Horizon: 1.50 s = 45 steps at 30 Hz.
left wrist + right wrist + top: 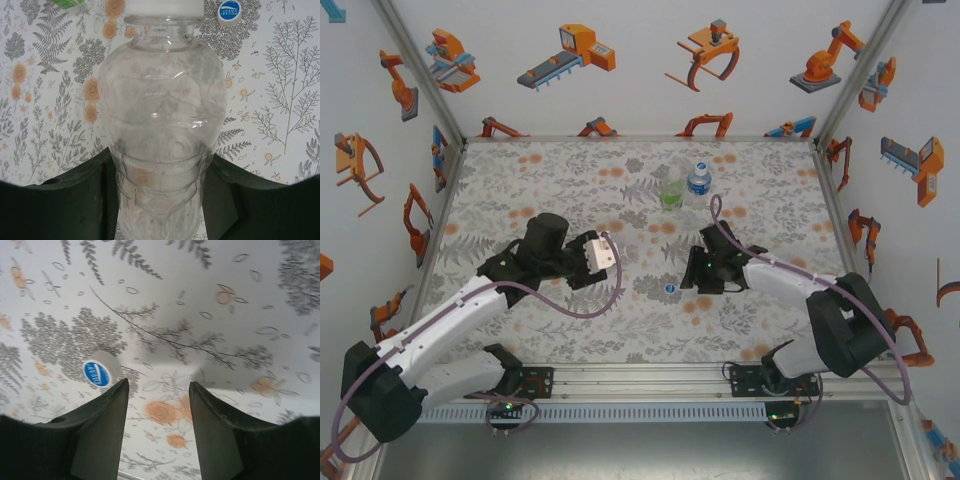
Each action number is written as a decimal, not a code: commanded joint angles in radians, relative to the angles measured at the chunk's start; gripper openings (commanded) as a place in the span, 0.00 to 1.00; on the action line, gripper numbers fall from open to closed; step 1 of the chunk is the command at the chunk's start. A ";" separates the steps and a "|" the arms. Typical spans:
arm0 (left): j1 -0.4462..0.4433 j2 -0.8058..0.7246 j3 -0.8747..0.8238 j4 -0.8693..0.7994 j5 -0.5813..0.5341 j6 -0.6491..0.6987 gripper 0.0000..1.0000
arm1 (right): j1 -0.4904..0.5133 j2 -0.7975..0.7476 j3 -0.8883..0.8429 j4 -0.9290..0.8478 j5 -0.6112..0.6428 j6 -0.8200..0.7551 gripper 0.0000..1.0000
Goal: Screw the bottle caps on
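**Left jaws grip the colourless bottle; right jaws stand released beside a loose cap**

The floral-patterned surface (520, 330) stretches under both of your arms. You can place everything from the blue-topped cap (669, 289) (100, 371), which lies loose on it near the middle.

To the left of that cap, your left gripper (592, 256) (160, 200) has its jaws clenched on the lower body of the colourless bottle (606, 250) (162, 100), one finger at each side.

Just to the right of the cap, your right gripper (685, 278) (157, 410) hangs low over the surface. Its jaws are released and nothing is between them. In the right wrist view the cap sits just beside the tip of one finger. You cannot tell whether it touches.

Well behind the cap, toward the far edge, the green-tinted bottle (671, 190) and the blue-labelled bottle (697, 183) stand upright, side by side.

Smallest of all is the patch of white at the neck of the colourless bottle. You cannot tell whether any cap is screwed on there.
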 commanded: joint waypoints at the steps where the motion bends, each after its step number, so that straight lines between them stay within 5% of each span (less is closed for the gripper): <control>1: 0.005 0.000 0.003 0.001 0.027 0.000 0.00 | 0.032 -0.037 0.066 -0.122 0.104 -0.064 0.50; 12: 0.005 -0.008 0.004 -0.003 0.019 0.002 0.00 | 0.245 0.111 0.227 -0.138 0.214 -0.269 0.53; 45: 0.004 -0.020 0.007 -0.013 0.027 0.001 0.00 | 0.286 0.311 0.340 -0.154 0.168 -0.295 0.37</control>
